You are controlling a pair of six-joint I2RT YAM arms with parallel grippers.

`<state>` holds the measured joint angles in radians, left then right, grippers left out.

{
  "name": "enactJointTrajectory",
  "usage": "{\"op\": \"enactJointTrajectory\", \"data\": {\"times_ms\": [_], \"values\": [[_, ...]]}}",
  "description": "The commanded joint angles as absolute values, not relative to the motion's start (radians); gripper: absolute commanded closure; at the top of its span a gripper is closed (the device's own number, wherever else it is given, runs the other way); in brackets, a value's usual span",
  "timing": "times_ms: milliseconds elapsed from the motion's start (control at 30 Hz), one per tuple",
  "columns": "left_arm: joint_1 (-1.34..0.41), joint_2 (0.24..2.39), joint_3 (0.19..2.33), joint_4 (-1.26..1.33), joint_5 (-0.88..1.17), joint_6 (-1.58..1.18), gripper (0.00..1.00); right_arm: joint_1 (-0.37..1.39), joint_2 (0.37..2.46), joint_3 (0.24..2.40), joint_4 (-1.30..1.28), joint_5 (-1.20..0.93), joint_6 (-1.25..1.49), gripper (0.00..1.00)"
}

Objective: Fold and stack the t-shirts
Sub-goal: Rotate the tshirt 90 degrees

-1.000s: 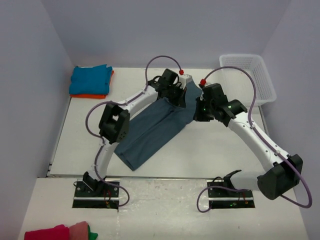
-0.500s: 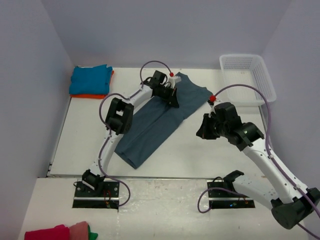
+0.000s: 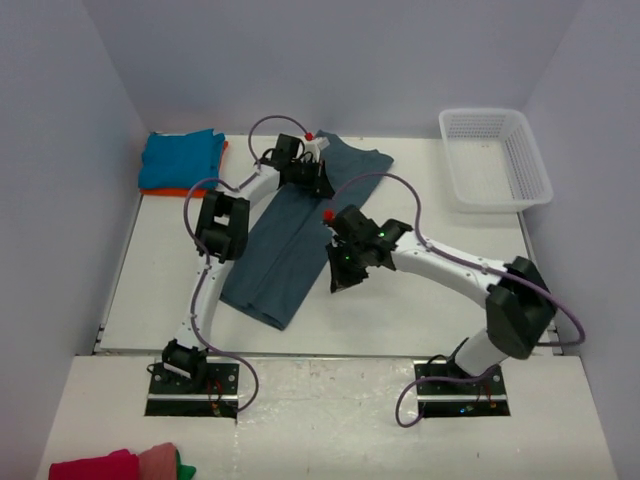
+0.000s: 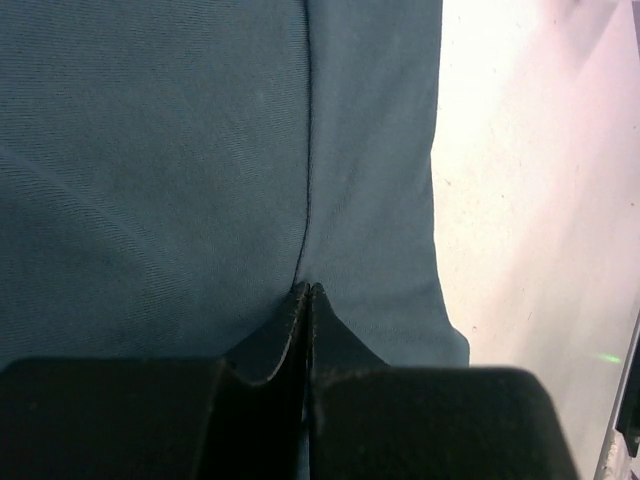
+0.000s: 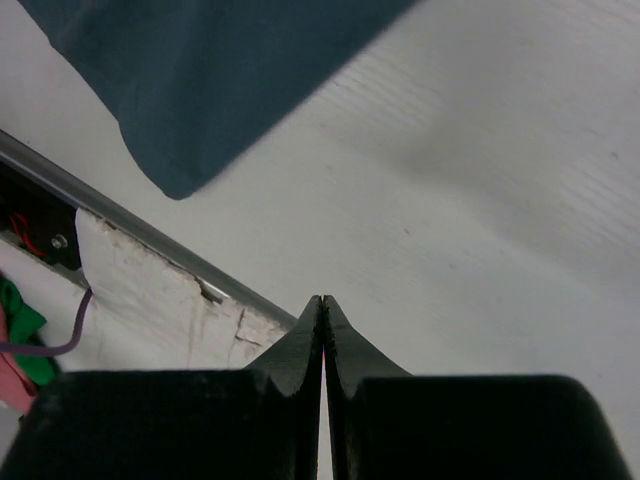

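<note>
The slate-blue t-shirt (image 3: 290, 240) lies folded into a long strip, running diagonally across the table. My left gripper (image 3: 320, 184) is at its far end, and in the left wrist view (image 4: 308, 289) it is shut on the cloth (image 4: 150, 150), a crease running from the tips. My right gripper (image 3: 339, 282) is shut and empty beside the strip's right edge. In the right wrist view (image 5: 322, 299) it hangs over bare table, with the shirt's near corner (image 5: 230, 70) ahead. The turquoise t-shirt (image 3: 180, 158) lies folded on the orange t-shirt (image 3: 190, 191) at the far left.
A white mesh basket (image 3: 495, 155) stands at the far right corner. Red, pink and green cloth (image 3: 120, 466) lies below the table's front edge at the bottom left. The table's front rail (image 5: 150, 240) shows in the right wrist view.
My left gripper has dragged the shirt's far end leftwards, swinging the strip steeper. My right gripper left the far end, swung back, then came left to the strip's right edge.
</note>
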<state>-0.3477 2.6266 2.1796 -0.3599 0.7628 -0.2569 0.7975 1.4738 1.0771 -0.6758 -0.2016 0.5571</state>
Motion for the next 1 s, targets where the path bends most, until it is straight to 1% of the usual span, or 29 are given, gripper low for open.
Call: {"op": "enactJointTrajectory", "data": {"times_ms": [0,100,167,333,700,967], "values": [[-0.301,2.583,2.123,-0.304,0.687,-0.314,1.00,0.877,1.650,1.273,-0.606,-0.235,0.540,1.00],[-0.285,2.583,2.152,-0.323,0.721,-0.322,1.00,0.933,1.794,1.422,-0.641,-0.236,0.526,1.00],[-0.282,2.588,2.177,-0.344,0.730,-0.308,1.00,0.957,1.836,1.483,-0.647,-0.242,0.526,1.00],[-0.267,2.589,2.191,-0.367,0.762,-0.304,1.00,0.986,1.931,1.546,-0.641,-0.301,0.529,1.00],[-0.250,2.602,2.181,-0.357,0.762,-0.322,1.00,1.042,2.014,1.537,-0.598,-0.345,0.555,1.00],[-0.232,2.609,2.174,-0.339,0.769,-0.337,1.00,1.045,2.065,1.476,-0.529,-0.364,0.574,1.00]]}}
